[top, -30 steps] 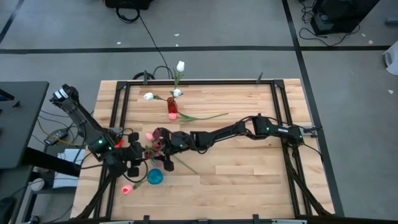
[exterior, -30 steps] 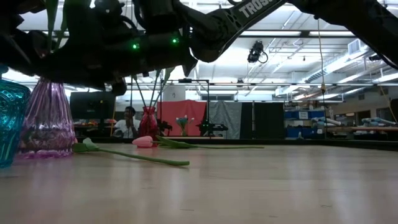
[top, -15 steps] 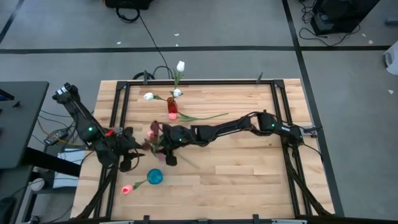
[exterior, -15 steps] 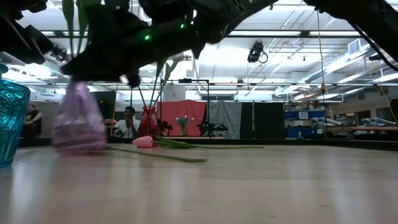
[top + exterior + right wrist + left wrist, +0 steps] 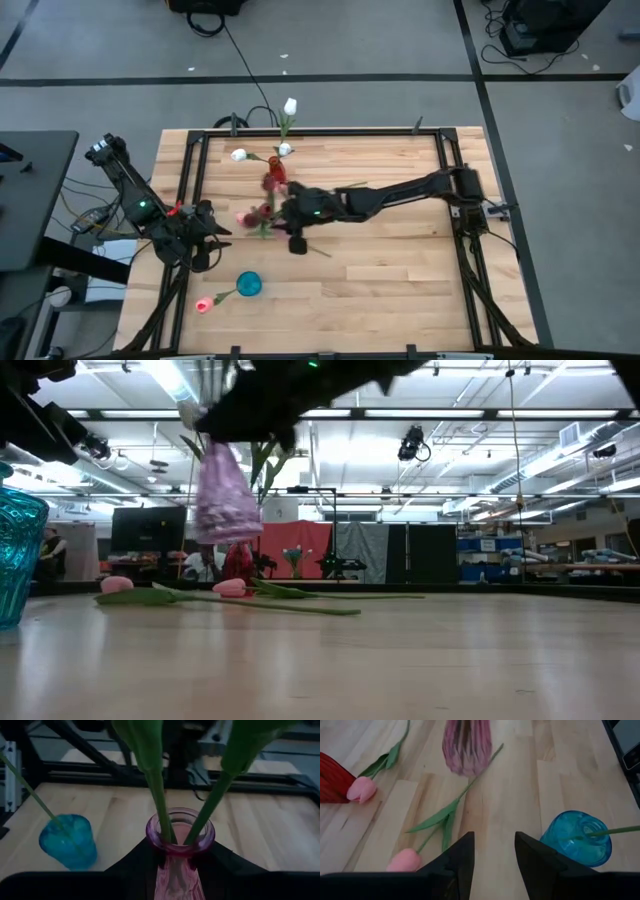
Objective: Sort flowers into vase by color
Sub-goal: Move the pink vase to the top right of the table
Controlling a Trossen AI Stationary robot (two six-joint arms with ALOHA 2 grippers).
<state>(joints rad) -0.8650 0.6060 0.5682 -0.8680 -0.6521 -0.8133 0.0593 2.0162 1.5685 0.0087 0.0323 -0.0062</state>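
**Pink vase held up by my right arm**

Now I see my right gripper (image 5: 175, 865) closed around the neck of the pink vase (image 5: 226, 500), and in the low view the vase hangs clear above the table (image 5: 400, 270), not touching the wood. Two green stems (image 5: 159, 795) stand inside the vase mouth. From above, this gripper is left of the table's middle, just beside the red vase (image 5: 275, 176) that stands toward the far edge.

My left gripper (image 5: 494, 851) waits near the left edge, fingers partly apart and holding nothing. In front of it lies a pink tulip (image 5: 404, 860) flat on the wood, its stem running under the lifted vase. A second pink tulip (image 5: 361, 789) lies touching the red vase.

The blue vase (image 5: 249, 285) stands near the front left and has one pink flower (image 5: 204, 303) in it (the head hangs out to the side, low). White tulips (image 5: 289, 106) are at the far edge by the red vase; I cannot tell which of them are inside it.
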